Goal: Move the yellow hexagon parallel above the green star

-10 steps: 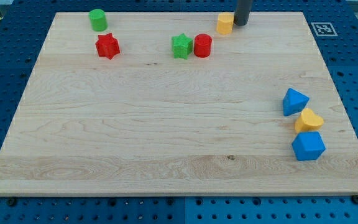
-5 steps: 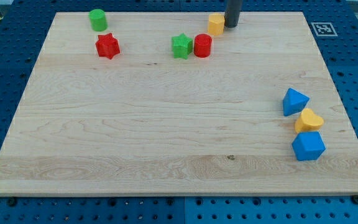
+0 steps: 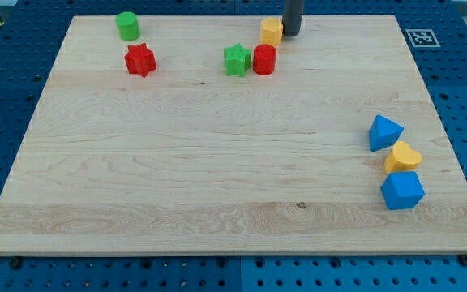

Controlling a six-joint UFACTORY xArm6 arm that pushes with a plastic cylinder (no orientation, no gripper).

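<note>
Pressing against the right side of the yellow hexagon (image 3: pixel 272 32), my tip (image 3: pixel 291 34) sits near the top edge of the counter (image 3: pixel 217 162); contact looks likely, though at this angle the rod partly overlaps the block and I cannot be sure the two truly touch. No jaws exist on this arm, only the plain rod, so nothing is being gripped or held.

The yellow hexagon lies just above the red cylinder (image 3: pixel 264 59), which stands touching or nearly touching the green star (image 3: pixel 237 60) on the star's right. So the hexagon is above and to the right of the star, not yet in line over it.

My judgement is that the pushing step is in hand and roughly midway: the hexagon needs to travel further toward the view's left, keeping along the top edge, until it sits directly over the star. The next move calls for a steady leftward shove from the block's right face, staying high enough not to nudge the red cylinder.

Further out, a green cylinder (image 3: pixel 126 25) and a red star (image 3: pixel 139 60) sit at the upper left, well apart from the work.
</note>
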